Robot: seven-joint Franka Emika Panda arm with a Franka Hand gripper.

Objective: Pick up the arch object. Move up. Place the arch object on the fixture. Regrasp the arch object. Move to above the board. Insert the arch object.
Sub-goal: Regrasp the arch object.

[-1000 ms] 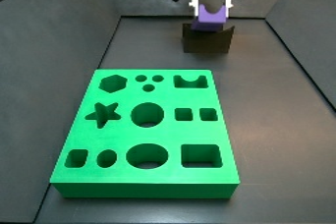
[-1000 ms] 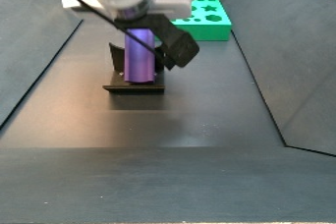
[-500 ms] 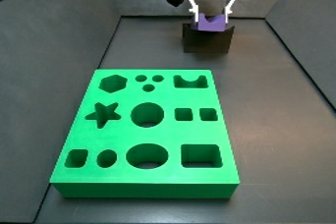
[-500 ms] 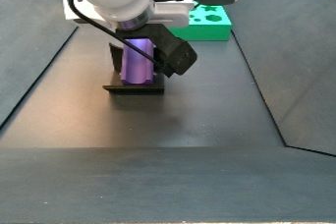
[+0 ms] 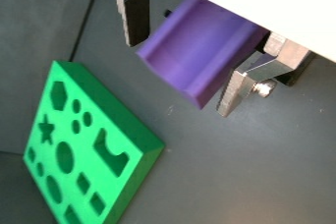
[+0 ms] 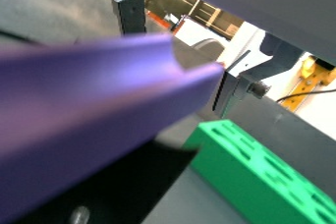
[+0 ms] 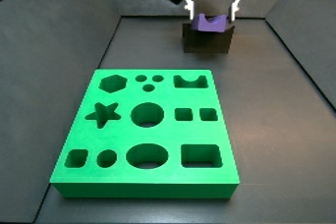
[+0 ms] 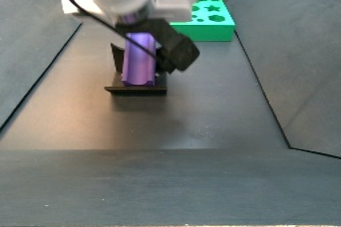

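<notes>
The purple arch object [image 7: 210,21] rests in the notch of the dark fixture [image 7: 207,39] at the far end of the floor. It also shows in a side view [image 8: 139,58], lying along the fixture [image 8: 138,88]. My gripper [image 7: 213,12] straddles the arch object. In a wrist view the gripper [image 5: 184,76] has its silver fingers [image 5: 136,14] standing off both sides of the arch object [image 5: 197,41] with small gaps, so it is open. The green board [image 7: 144,120] lies nearer the front, and also shows in a side view [image 8: 209,17].
Dark raised walls [image 7: 300,61] run along both sides of the black floor. The board shows beside the arch object in both wrist views [image 5: 79,159] [image 6: 262,169].
My gripper has come down with the arch object onto the fixture, and its fingers have spread apart from the piece.
</notes>
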